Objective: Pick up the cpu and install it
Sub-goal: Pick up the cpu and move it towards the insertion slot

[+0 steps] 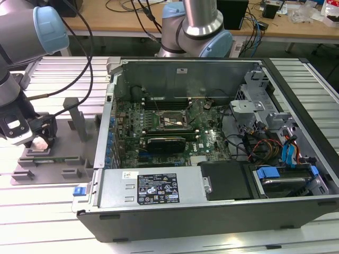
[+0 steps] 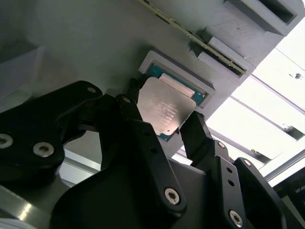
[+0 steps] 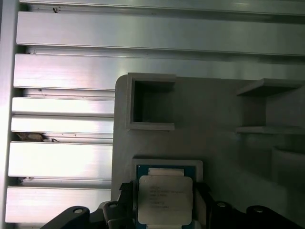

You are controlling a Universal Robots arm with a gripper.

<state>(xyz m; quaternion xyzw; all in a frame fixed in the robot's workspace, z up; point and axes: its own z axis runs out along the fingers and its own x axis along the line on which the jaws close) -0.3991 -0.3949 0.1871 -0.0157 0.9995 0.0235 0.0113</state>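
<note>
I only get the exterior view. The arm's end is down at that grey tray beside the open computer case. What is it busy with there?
Observer: In both wrist views a cpu with a silvery top plate lies right at the tool.
Visitor: Has it been picked up?
Observer: In the first wrist view it sits inside a framed recess in the grey tray, with a green edge showing beside the plate.
Visitor: Is anything else on that tray?
Observer: A square pocket with raised walls stands close to that recess.
</note>
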